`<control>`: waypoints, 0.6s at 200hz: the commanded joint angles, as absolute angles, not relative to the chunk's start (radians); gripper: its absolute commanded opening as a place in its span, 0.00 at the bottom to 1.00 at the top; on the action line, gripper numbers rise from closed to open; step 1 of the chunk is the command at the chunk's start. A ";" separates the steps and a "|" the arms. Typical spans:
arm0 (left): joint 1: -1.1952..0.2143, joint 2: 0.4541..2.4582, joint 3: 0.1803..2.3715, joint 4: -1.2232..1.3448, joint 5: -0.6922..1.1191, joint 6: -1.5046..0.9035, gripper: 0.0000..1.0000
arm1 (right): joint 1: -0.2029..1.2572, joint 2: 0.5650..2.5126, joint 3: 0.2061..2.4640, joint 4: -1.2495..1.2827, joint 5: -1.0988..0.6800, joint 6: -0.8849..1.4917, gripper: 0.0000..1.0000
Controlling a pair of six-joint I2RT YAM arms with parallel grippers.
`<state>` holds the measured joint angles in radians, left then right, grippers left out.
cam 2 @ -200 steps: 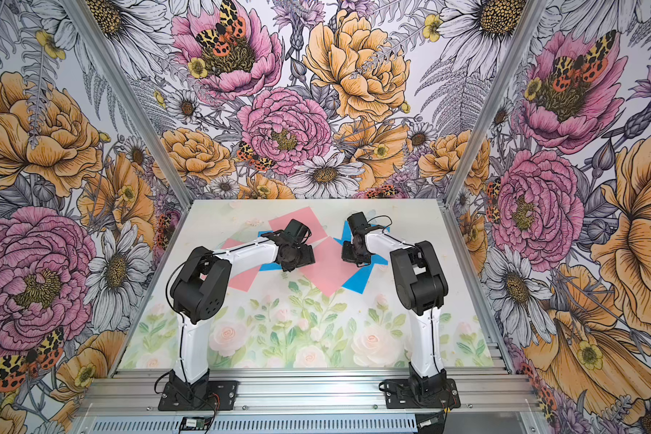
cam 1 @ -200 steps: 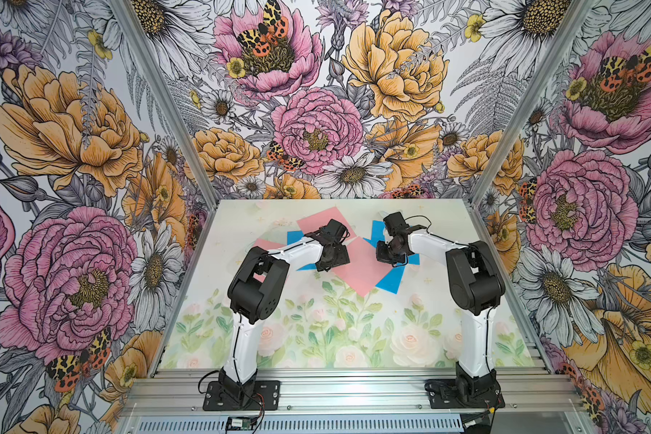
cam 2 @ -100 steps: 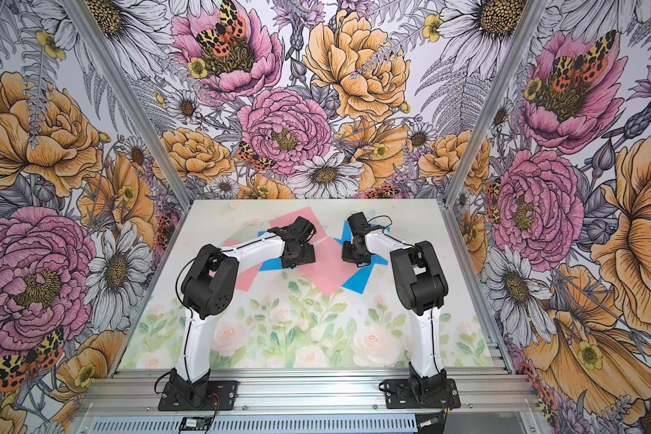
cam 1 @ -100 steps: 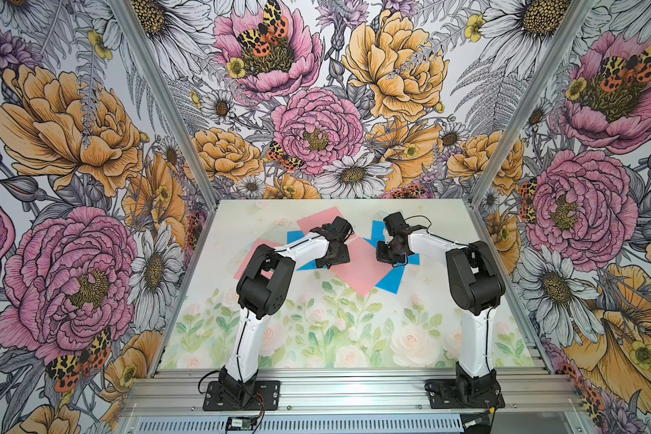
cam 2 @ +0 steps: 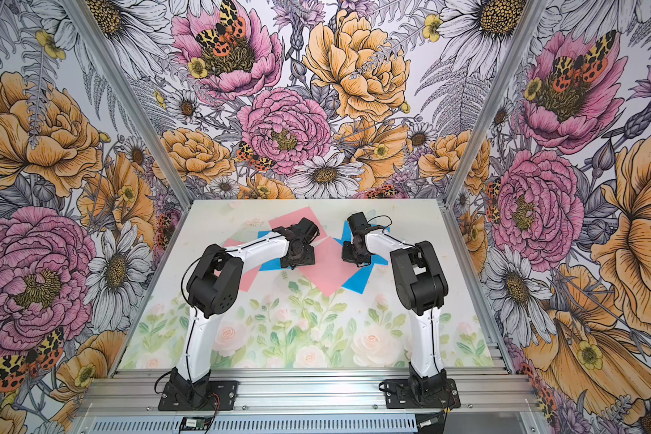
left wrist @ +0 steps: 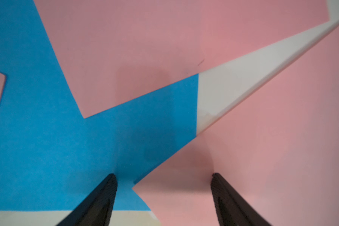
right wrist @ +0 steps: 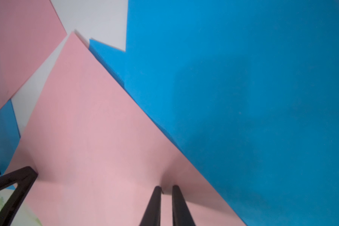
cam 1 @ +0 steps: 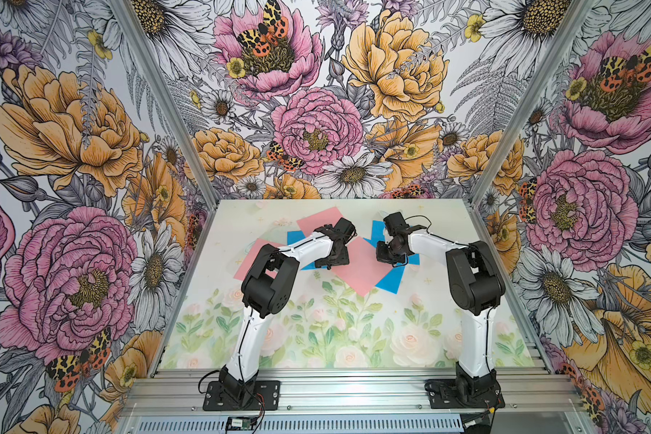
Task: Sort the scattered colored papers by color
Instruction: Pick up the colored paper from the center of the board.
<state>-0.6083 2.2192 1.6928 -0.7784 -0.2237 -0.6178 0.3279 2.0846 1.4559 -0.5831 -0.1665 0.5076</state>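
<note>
Colored papers (cam 1: 318,220) lie overlapped beneath me, 0 sorted: left elbow (cam 1: 265,285) swung inward, left claw (left wrist: 162,176) splayed across blue sheet (left wrist: 47,156) and middle pink sheet (left wrist: 262,156), right claw (right wrist: 166,188) nearly shut over that pink, seemingly ready to peel.

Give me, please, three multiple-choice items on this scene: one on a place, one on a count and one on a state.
1. Where do the papers lie? A) far half of the table; B) its near edge; C) off it.
2. How many pink sheets show from above? A) one; B) three; C) six.
3. How is the left claw? A) open; B) shut on a sheet; C) out of view.
Key: 1A, both top views show them there; 2B, one far, one left, one central; 3A, the left wrist view shows its fingers apart.
</note>
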 commanded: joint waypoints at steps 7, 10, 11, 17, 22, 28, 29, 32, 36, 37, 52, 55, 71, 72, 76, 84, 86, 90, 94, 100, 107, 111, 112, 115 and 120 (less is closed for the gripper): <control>-0.630 2.271 1.692 -0.784 -0.115 -0.613 0.79 | 0.332 2.140 1.425 -0.598 -0.188 0.503 0.14; -0.629 2.270 1.691 -0.781 -0.111 -0.614 0.79 | 0.333 2.140 1.425 -0.598 -0.187 0.504 0.14; -0.629 2.269 1.692 -0.780 -0.109 -0.613 0.79 | 0.333 2.140 1.425 -0.598 -0.187 0.505 0.14; -0.630 2.267 1.691 -0.772 -0.097 -0.615 0.79 | 0.333 2.140 1.425 -0.598 -0.188 0.505 0.14; -0.628 2.267 1.690 -0.766 -0.084 -0.614 0.79 | 0.332 2.140 1.425 -0.598 -0.188 0.505 0.14; -0.627 2.264 1.687 -0.759 -0.070 -0.614 0.79 | 0.333 2.141 1.425 -0.598 -0.187 0.504 0.14; -0.627 2.263 1.687 -0.758 -0.068 -0.615 0.79 | 0.332 2.140 1.426 -0.598 -0.188 0.504 0.14; -0.627 2.264 1.687 -0.756 -0.061 -0.617 0.79 | 0.332 2.141 1.426 -0.598 -0.187 0.505 0.14; -0.626 2.262 1.686 -0.749 -0.054 -0.619 0.79 | 0.332 2.140 1.425 -0.598 -0.188 0.504 0.14; -0.626 2.261 1.685 -0.748 -0.051 -0.619 0.79 | 0.332 2.140 1.425 -0.598 -0.188 0.504 0.14; -0.623 2.250 1.663 -0.705 -0.001 -0.623 0.79 | 0.333 2.138 1.425 -0.598 -0.188 0.505 0.14; -0.622 2.248 1.658 -0.694 0.012 -0.625 0.79 | 0.333 2.140 1.425 -0.598 -0.187 0.505 0.14; -0.617 2.236 1.634 -0.654 0.053 -0.636 0.79 | 0.333 2.138 1.422 -0.598 -0.189 0.504 0.13; -0.618 2.235 1.633 -0.653 0.054 -0.637 0.79 | 0.333 2.139 1.422 -0.598 -0.189 0.504 0.13; -0.616 2.233 1.630 -0.653 0.058 -0.639 0.79 | 0.332 2.139 1.422 -0.598 -0.188 0.504 0.13; -0.614 2.228 1.625 -0.652 0.060 -0.643 0.79 | 0.332 2.137 1.421 -0.598 -0.187 0.505 0.13; -0.614 2.227 1.624 -0.652 0.059 -0.644 0.79 | 0.333 2.137 1.421 -0.598 -0.186 0.505 0.13; -0.613 2.223 1.620 -0.651 0.059 -0.648 0.79 | 0.333 2.138 1.421 -0.599 -0.185 0.505 0.13; -0.613 2.220 1.616 -0.651 0.059 -0.648 0.79 | 0.332 2.138 1.420 -0.598 -0.186 0.504 0.13; -0.611 2.214 1.610 -0.651 0.061 -0.651 0.79 | 0.332 2.139 1.420 -0.598 -0.186 0.505 0.13; -0.608 2.209 1.602 -0.651 0.063 -0.658 0.79 | 0.333 2.139 1.420 -0.599 -0.187 0.505 0.13; -0.606 2.204 1.596 -0.649 0.066 -0.662 0.79 | 0.333 2.138 1.420 -0.598 -0.188 0.505 0.13; -0.605 2.203 1.595 -0.650 0.067 -0.663 0.79 | 0.332 2.138 1.420 -0.598 -0.188 0.505 0.13; -0.604 2.201 1.591 -0.648 0.069 -0.665 0.79 | 0.333 2.140 1.420 -0.598 -0.187 0.505 0.13; -0.600 2.195 1.582 -0.643 0.075 -0.669 0.79 | 0.333 2.140 1.420 -0.599 -0.187 0.505 0.13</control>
